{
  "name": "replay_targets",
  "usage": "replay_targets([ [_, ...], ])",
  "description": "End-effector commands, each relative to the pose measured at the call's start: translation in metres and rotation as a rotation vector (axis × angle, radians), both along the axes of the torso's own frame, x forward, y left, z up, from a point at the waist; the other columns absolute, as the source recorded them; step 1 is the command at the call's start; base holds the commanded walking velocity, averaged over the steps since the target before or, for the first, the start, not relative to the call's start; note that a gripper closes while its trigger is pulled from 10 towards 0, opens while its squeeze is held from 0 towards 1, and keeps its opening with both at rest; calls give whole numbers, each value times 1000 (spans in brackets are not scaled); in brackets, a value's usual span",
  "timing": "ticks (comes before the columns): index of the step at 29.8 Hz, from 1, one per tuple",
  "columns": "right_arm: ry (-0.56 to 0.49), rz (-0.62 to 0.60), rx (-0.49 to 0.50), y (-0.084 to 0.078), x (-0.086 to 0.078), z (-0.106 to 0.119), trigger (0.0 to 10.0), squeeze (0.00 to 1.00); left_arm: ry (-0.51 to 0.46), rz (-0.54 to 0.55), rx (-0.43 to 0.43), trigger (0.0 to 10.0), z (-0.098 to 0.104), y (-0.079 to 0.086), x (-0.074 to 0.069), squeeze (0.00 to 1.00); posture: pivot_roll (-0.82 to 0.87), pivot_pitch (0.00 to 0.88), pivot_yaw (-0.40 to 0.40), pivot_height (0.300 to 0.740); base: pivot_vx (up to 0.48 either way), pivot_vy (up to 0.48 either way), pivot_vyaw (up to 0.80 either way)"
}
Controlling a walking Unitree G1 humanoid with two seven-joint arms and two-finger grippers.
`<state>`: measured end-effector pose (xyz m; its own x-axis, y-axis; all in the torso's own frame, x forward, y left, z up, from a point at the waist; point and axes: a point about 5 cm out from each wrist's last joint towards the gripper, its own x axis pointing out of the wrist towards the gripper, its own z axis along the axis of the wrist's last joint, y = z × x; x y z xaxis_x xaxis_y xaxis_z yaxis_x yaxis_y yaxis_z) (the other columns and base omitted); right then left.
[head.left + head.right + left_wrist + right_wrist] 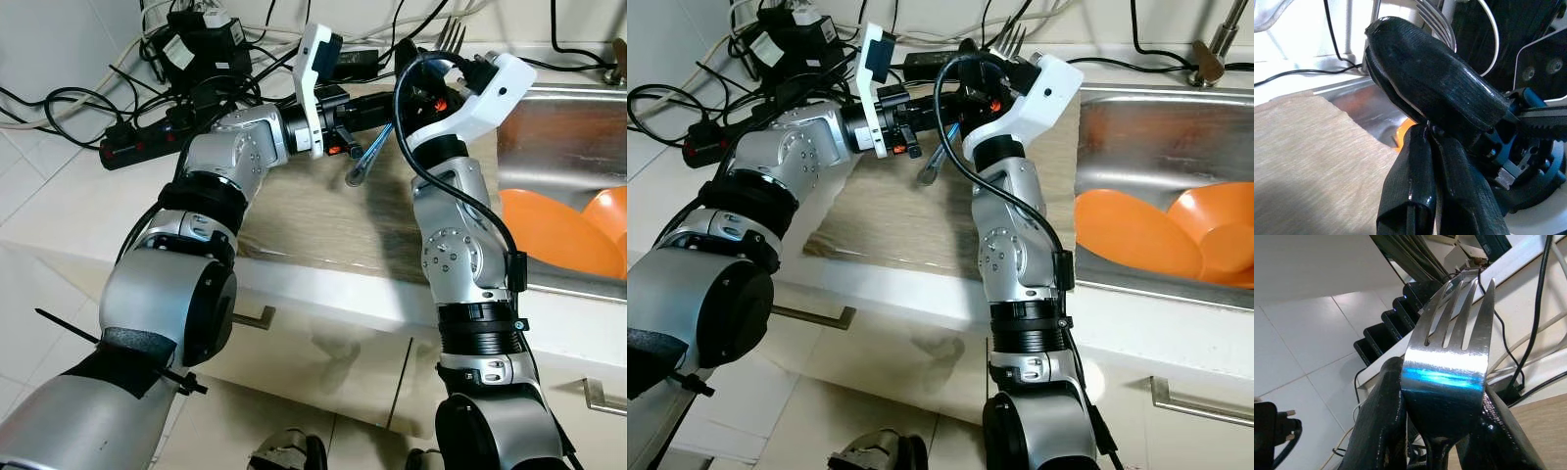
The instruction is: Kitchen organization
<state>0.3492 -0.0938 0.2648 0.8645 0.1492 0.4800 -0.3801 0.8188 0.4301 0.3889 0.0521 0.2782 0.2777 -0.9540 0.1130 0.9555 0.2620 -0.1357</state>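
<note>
Holding a steel fork by the neck, the right gripper has its two black fingers pinched on it, tines pointing up toward the wall and the handle slanting down over the beige mat on the counter, beside the sink. The left gripper sits just beside the handle above the back edge of the mat, its fingers pressed together, though I cannot tell whether they touch or grip the fork between them. The likeliest trouble, as I judge it, is a slip: polished metal held on a narrow stretch can twist or drop if either arm pulls before the other has a firm hold, and it would clatter onto the mat or slide toward the sink, where two orange plates lie. Both wrists crowd close, so a careless turn could knock them together or snag the black cable looping over the right forearm. A power strip and a tangle of leads lie behind on the counter, near enough for the tines to catch. No brand or legible writing shows anywhere.
</note>
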Motion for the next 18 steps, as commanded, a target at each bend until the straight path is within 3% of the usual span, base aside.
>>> replay_targets([
  [1,86,-41,-20,-3,5,-16,0,0,-71,-6,36,10000,10,-1,-1,0,-25,58,173,732,0,0,0],
  [2,87,-42,-19,-3,5,-16,0,0,-72,4,43,10000,9,0,0,1000,-25,58,174,732,0,0,0],
  [17,85,-57,-17,-5,6,-15,0,0,-165,125,222,10000,-10,12,6,1000,-20,62,177,732,0,0,0],
  [18,86,-61,-16,-6,7,-15,0,0,-169,145,237,10000,-11,13,7,0,-20,62,178,732,0,0,0],
])
